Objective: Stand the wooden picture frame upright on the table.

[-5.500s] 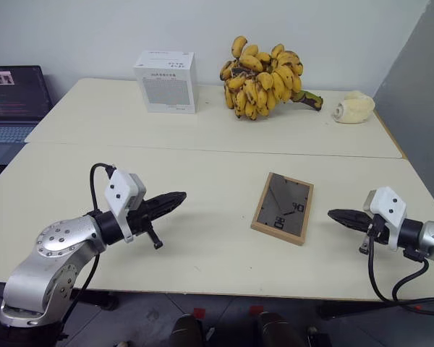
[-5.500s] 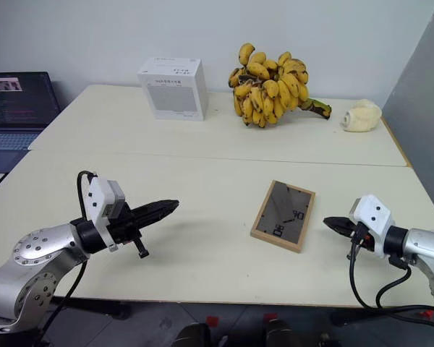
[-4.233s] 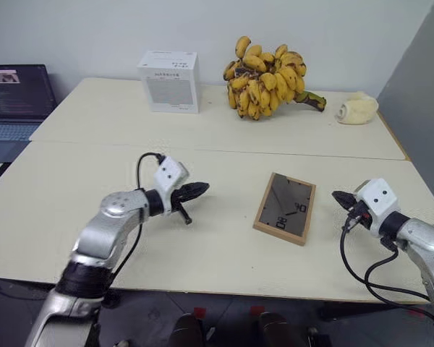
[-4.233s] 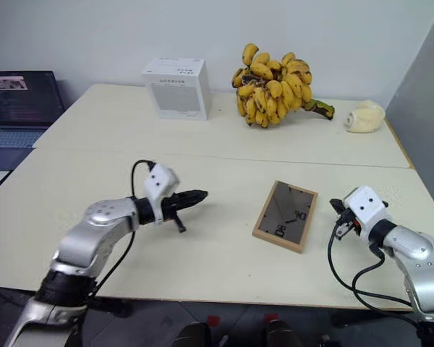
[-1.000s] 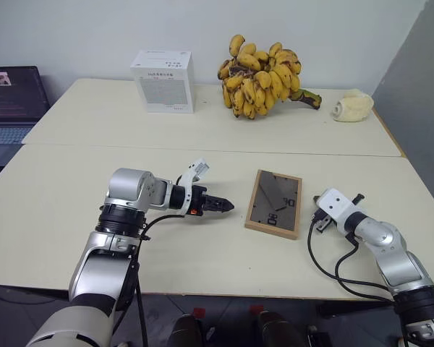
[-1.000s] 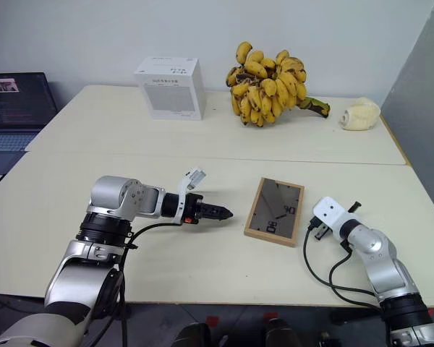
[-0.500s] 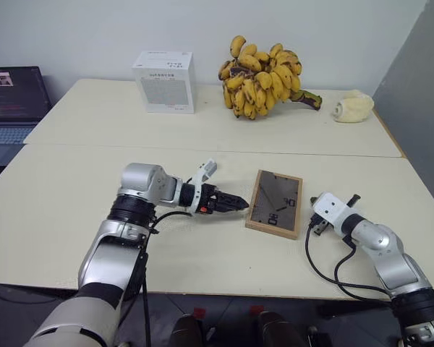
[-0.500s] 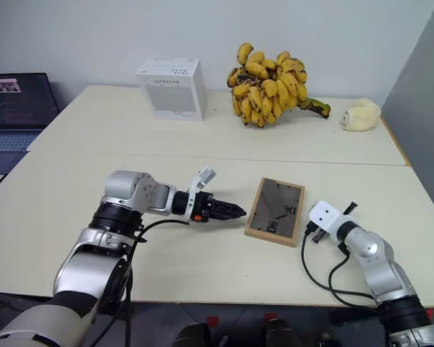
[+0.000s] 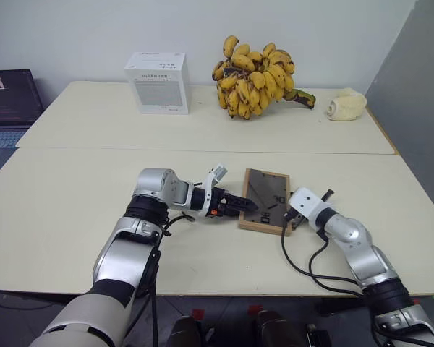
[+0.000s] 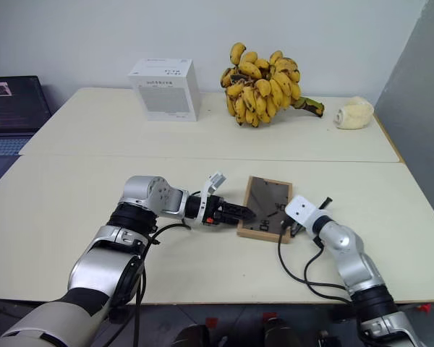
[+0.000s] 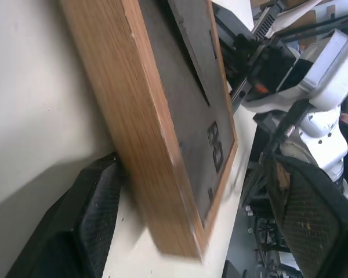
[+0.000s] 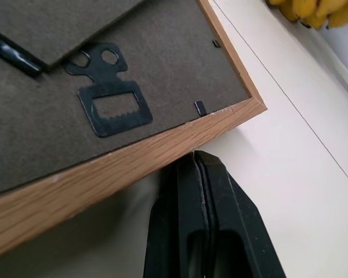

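Left eye view: cream table.

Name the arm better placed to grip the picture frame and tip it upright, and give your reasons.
Left, probably. The left gripper is open with its fingers straddling the edge of the wooden picture frame, ready to close. The right gripper is shut, its tip merely against the opposite edge, so it can only brace.

white box | banana bunch | laptop | pale roll
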Controlling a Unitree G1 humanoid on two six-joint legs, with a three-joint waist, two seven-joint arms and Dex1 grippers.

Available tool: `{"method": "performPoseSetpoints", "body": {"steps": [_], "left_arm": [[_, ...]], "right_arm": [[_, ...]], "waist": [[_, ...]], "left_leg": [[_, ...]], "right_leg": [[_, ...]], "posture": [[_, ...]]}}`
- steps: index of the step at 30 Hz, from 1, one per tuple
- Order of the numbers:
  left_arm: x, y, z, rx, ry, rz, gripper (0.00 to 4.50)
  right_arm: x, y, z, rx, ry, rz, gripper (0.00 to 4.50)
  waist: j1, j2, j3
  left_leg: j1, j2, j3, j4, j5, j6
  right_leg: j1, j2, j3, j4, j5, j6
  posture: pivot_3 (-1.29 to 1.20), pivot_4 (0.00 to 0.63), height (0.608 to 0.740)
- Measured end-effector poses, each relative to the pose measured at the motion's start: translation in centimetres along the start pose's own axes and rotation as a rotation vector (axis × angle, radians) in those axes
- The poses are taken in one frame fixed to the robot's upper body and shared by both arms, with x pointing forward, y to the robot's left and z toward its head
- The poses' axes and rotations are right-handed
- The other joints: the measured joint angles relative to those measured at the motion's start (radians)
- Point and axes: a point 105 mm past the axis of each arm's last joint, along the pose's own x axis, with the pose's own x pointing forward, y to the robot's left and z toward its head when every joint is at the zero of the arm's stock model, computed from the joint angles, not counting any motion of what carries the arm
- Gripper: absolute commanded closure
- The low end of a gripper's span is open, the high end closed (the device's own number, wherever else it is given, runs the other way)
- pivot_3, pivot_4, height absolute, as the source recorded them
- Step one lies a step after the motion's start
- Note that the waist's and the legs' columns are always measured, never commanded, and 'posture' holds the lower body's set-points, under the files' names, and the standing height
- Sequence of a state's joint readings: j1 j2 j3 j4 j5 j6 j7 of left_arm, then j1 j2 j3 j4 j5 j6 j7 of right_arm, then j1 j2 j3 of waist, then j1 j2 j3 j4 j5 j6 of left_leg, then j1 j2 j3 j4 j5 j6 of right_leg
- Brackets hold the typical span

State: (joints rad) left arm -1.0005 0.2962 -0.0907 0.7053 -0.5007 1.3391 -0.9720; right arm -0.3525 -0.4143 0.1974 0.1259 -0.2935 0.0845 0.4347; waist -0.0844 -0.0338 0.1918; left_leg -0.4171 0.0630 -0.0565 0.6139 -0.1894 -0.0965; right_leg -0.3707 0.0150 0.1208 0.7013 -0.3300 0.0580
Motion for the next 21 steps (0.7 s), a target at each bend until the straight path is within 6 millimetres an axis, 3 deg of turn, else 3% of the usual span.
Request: {"method": "performPoseSetpoints", "body": {"steps": [13,21], "left_arm": [[-0.4,-0.3,0.5,-0.005,-0.024,-0.01,0.59],[-1.6,-0.8,0.5,0.016,-0.009,-0.043,2.06]], "right_arm": [[0.4,0.2,0.4,-0.007,-0.011,0.013,4.5],[0.6,0.0,0.3,-0.014,-0.01,0.013,4.5]], "waist": [[0.002,0.0,0.0],[0.002,0.0,0.0]], "left_leg": [[0.0,0.0,0.0,0.0,0.0,0.0],[0.0,0.0,0.0,0.0,0.0,0.0]], "right_leg": [[0.0,0.0,0.0,-0.001,0.0,0.0],[0.0,0.0,0.0,-0.001,0.0,0.0]], "posture": [[0.0,0.15,0.74],[0.0,0.15,0.74]]}}
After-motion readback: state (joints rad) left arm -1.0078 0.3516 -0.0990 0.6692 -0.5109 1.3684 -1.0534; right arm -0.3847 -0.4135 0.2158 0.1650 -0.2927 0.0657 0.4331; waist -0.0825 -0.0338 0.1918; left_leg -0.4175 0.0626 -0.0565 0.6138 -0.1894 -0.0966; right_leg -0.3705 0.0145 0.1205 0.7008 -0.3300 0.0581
